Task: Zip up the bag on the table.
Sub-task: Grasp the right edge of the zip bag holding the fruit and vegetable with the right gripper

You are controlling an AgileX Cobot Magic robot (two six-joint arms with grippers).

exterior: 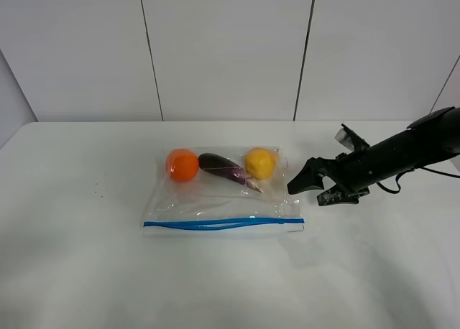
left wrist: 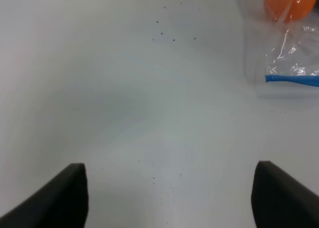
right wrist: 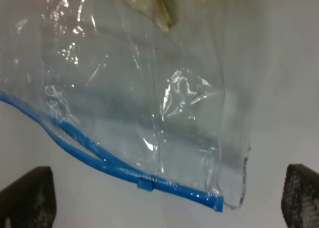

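The clear bag (exterior: pixel 215 200) lies flat on the white table (exterior: pixel 79 257), with an orange (exterior: pixel 182 164), a purple aubergine (exterior: pixel 224 169) and a yellow fruit (exterior: pixel 260 163) inside along its far side. Its blue zip strip (exterior: pixel 223 223) runs along the near edge and splits into two lines in the middle. My right gripper (exterior: pixel 309 192) is open just right of the bag. The right wrist view shows the bag (right wrist: pixel 139 103), the strip (right wrist: pixel 99 158) and a small slider (right wrist: pixel 145 184) near the corner, between the open fingers (right wrist: pixel 27 198). My left gripper (left wrist: pixel 177 198) is open over bare table; the bag's corner (left wrist: pixel 294 58) lies ahead of it.
White wall panels (exterior: pixel 230 49) stand behind the table's far edge. A few small dark specks (exterior: pixel 97 192) mark the tabletop left of the bag. The left arm does not show in the exterior high view.
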